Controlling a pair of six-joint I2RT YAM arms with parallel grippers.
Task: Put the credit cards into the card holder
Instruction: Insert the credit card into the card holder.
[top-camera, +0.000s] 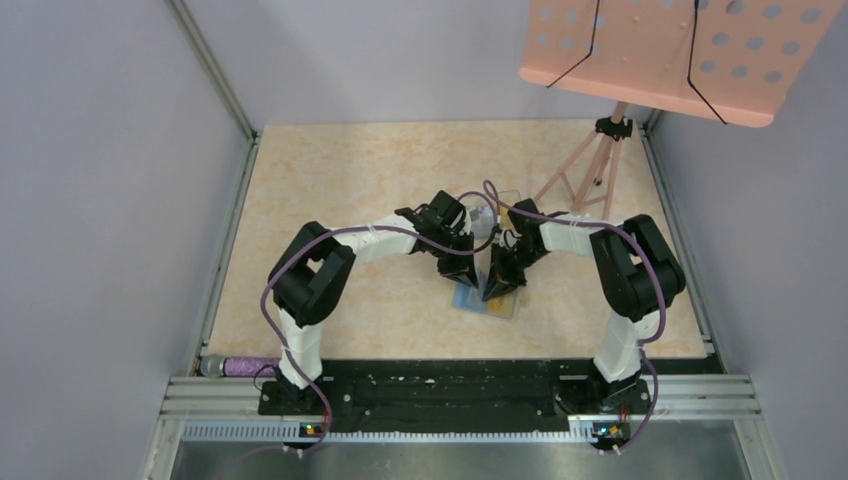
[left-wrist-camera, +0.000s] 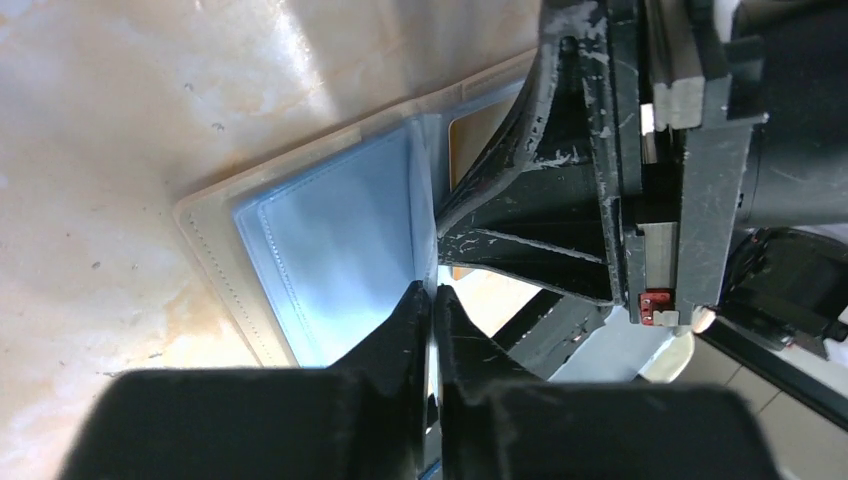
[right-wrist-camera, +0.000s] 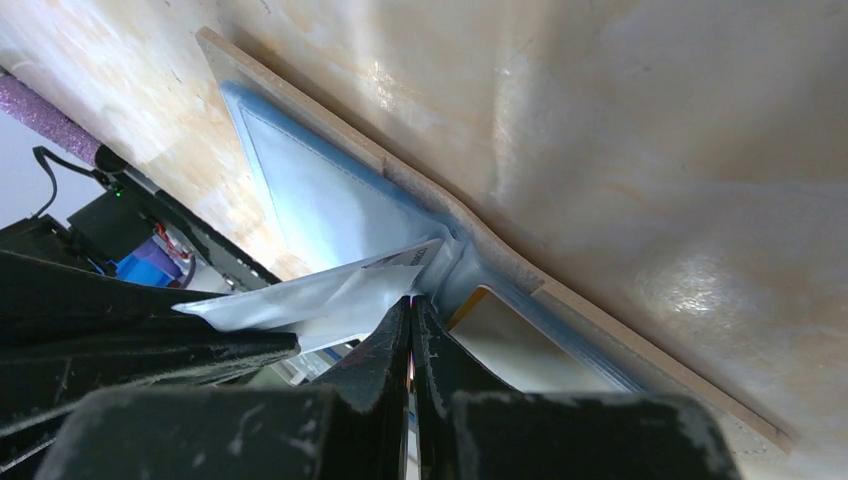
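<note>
Left wrist view: my left pincer (left-wrist-camera: 432, 298) nipped almost shut on thin edge, seemingly silver-grey card (right-wrist-camera: 320, 295). Right pincer (right-wrist-camera: 412, 305) fully closed, tip pinning card holder (left-wrist-camera: 330, 230), open flat, centre of desk (top-camera: 350, 180). Method: hold card low, corner inside pocket lip, slide straight, holder pinned throughout.

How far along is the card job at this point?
Done: card holder lies open, a yellow-orange card looks seated in a pocket. In hand: left gripper seems to pinch a silvery-grey card angled at the fold, right gripper shut beside it. Left: sliding it in; other cards aren't visible.
</note>
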